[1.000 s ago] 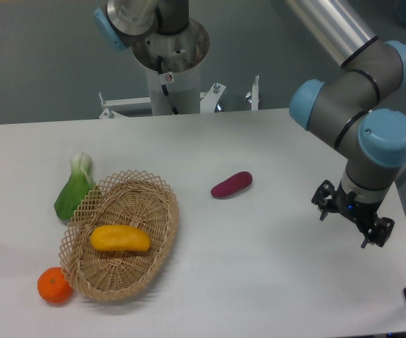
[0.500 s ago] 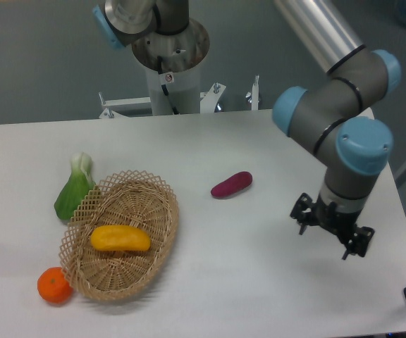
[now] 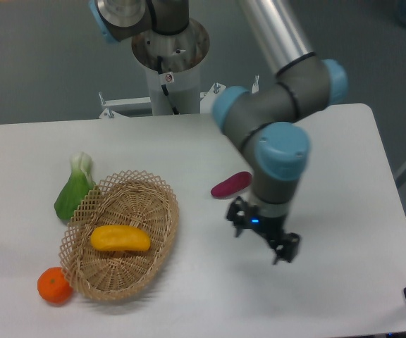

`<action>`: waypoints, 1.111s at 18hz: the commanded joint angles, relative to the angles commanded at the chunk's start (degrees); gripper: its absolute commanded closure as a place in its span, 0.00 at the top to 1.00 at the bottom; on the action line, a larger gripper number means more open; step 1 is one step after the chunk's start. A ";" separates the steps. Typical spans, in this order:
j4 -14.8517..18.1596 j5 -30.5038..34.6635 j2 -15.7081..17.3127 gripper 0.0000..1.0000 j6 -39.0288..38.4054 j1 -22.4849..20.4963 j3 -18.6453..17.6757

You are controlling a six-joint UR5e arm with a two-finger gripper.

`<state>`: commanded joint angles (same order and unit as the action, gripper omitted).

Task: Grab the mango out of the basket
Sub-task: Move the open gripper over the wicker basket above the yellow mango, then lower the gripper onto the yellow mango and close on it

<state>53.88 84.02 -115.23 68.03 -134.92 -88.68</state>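
Observation:
The yellow-orange mango [image 3: 120, 239] lies lengthwise in the middle of the tan wicker basket [image 3: 157, 197] at the front left of the table. My gripper [image 3: 262, 235] hangs above the table to the right of the basket, well apart from the mango. Its two dark fingers stand spread with nothing between them, so it is open and empty.
A purple oblong vegetable [image 3: 231, 184] lies just behind the gripper, partly beside my wrist. A small round orange [image 3: 53, 286] sits at the basket's front left. A green leafy vegetable [image 3: 74, 189] lies at the basket's back left. The arm's base column [image 3: 169, 67] stands behind the table.
My arm has swung left across the table, carrying the gripper from near the right edge to nearer the middle. The produce and basket have not moved.

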 joint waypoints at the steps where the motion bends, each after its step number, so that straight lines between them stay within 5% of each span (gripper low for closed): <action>1: -0.09 0.09 0.26 1.00 0.09 1.32 -0.87; 12: -0.88 0.09 1.41 1.00 0.97 11.43 -7.82; 20: -0.88 0.26 0.01 1.00 3.25 12.75 -10.37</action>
<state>53.00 84.29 -115.22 71.28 -122.17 -99.05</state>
